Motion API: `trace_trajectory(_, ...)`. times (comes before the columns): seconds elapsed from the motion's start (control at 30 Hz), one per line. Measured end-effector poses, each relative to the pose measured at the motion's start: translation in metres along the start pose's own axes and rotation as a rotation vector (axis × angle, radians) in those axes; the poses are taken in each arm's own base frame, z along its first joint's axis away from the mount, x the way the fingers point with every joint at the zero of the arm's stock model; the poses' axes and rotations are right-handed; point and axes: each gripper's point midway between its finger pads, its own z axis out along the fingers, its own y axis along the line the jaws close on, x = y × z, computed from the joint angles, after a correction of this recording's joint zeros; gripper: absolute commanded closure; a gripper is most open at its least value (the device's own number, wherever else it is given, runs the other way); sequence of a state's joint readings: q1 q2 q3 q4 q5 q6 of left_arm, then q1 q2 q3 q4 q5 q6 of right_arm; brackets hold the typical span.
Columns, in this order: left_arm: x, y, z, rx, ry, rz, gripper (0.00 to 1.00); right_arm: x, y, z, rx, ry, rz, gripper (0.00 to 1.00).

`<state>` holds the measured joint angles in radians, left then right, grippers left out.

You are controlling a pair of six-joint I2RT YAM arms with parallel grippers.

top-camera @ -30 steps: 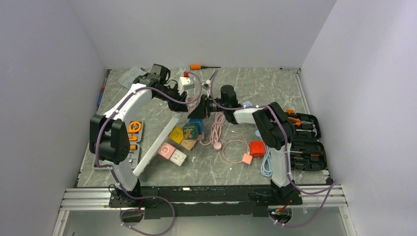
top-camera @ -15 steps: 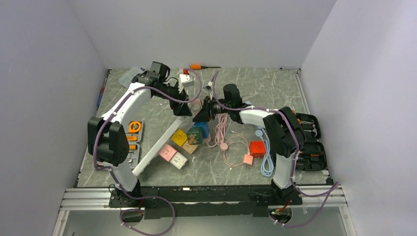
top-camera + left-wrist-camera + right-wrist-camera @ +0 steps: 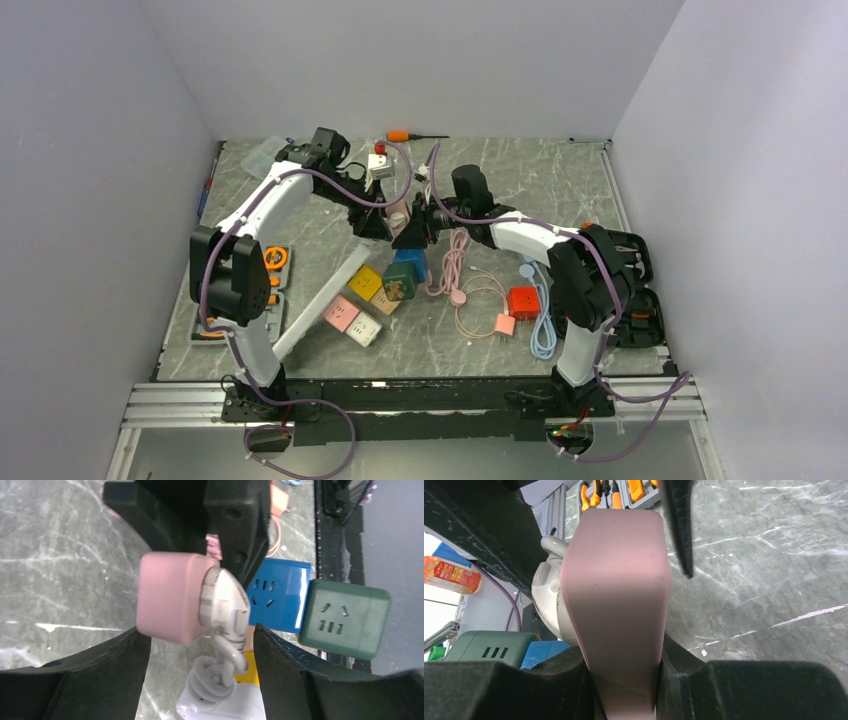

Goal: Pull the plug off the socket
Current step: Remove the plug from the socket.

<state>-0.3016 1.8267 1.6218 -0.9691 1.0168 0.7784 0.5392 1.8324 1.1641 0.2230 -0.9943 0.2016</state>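
Left wrist view is showing the pink cube socket (image 3: pixel 170 597) being held over the tabletop (image 3: pixel 60 555) at mid-frame, with the white plug (image 3: pixel 225 607) sitting against its right face and the cord (image 3: pixel 215 675) coiling downward. The left pincer (image 3: pixel 201 635) is standing open, flanking socket and plug from the lower edge. The right pincer (image 3: pixel 624 677) is clamping the socket's sides. At right, the blue cube (image 3: pixel 277 600) and the green cube (image 3: pixel 345 617) are lying side by side.
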Motion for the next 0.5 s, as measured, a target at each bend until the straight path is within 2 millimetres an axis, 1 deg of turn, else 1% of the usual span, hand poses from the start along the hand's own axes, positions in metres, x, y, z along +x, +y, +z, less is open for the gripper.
trace_trajectory(0.07,-0.002,-0.007,0.0,0.041,-0.01,-0.005,0.4,0.0,0.0,0.0,-0.001,0.002,-0.006,1.0)
trace_trajectory(0.13,-0.005,-0.009,-0.001,0.069,-0.003,-0.009,0.46,0.0,0.001,0.0,-0.007,0.006,-0.018,1.0)
trace_trajectory(0.2,-0.007,-0.009,-0.003,0.102,-0.005,-0.026,0.5,-0.003,0.002,0.0,-0.007,0.005,-0.026,1.0)
trace_trajectory(0.27,-0.006,-0.012,-0.003,0.132,-0.004,-0.039,0.51,-0.003,0.001,0.0,0.0,0.01,-0.024,1.0)
trace_trajectory(0.33,-0.003,-0.014,-0.003,0.149,0.0,-0.044,0.49,-0.001,0.001,0.0,0.001,0.019,-0.021,1.0)
trace_trajectory(0.37,-0.002,-0.016,-0.003,0.155,0.003,-0.045,0.47,-0.001,0.001,0.0,0.001,0.023,-0.023,1.0)
trace_trajectory(0.47,0.002,-0.02,-0.002,0.163,0.003,-0.048,0.35,0.0,0.0,0.001,0.014,0.026,-0.032,1.0)
trace_trajectory(0.5,0.006,-0.023,-0.001,0.167,0.003,-0.056,0.33,0.0,-0.002,0.001,0.023,0.027,-0.032,1.0)
